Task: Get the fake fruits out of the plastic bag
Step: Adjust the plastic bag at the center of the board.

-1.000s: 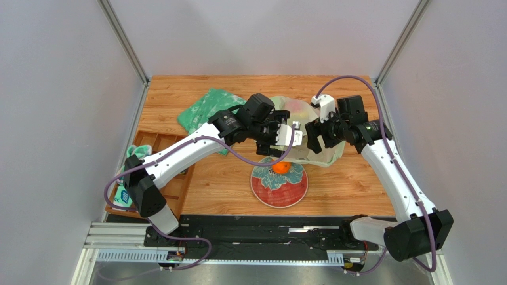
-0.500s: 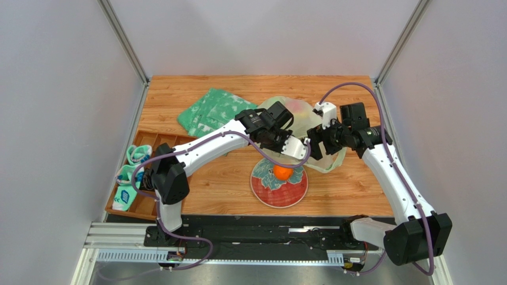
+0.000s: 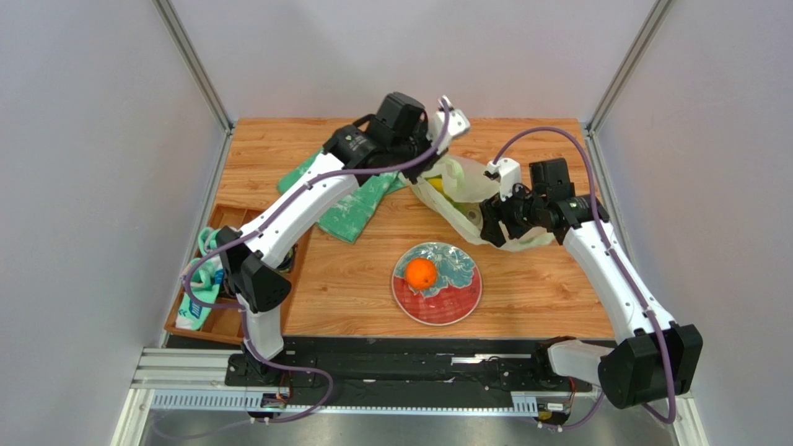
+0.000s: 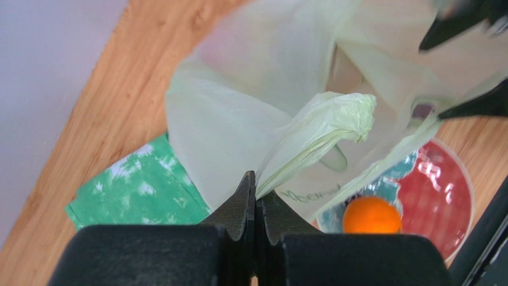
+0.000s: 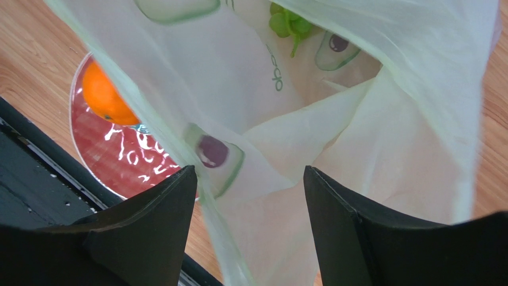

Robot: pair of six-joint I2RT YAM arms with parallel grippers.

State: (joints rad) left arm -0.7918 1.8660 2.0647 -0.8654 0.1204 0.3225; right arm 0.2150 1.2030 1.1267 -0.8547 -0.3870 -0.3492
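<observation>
The plastic bag (image 3: 465, 190) lies pale and crinkled at the back of the table, behind the plate. My left gripper (image 4: 256, 182) is shut on a bunched strip of the plastic bag (image 4: 250, 119) and holds it up near the back edge (image 3: 447, 116). My right gripper (image 5: 247, 179) is open at the bag's near right side (image 3: 493, 223), its fingers either side of loose film of the plastic bag (image 5: 358, 149). A green grape cluster (image 5: 289, 22) shows inside the bag. The orange (image 3: 421, 273) sits on the red plate (image 3: 456, 302). The other fake fruits are mostly hidden.
A green-and-white cloth (image 3: 349, 200) lies left of the bag under my left arm. A wooden compartment tray (image 3: 233, 223) with teal items sits at the left table edge. Grey walls and metal posts close in the table's sides and back.
My left gripper shut on the bag and lifted it away toward the back. The bag came off the plate. My right gripper's jaws narrowed a little at the bag.
</observation>
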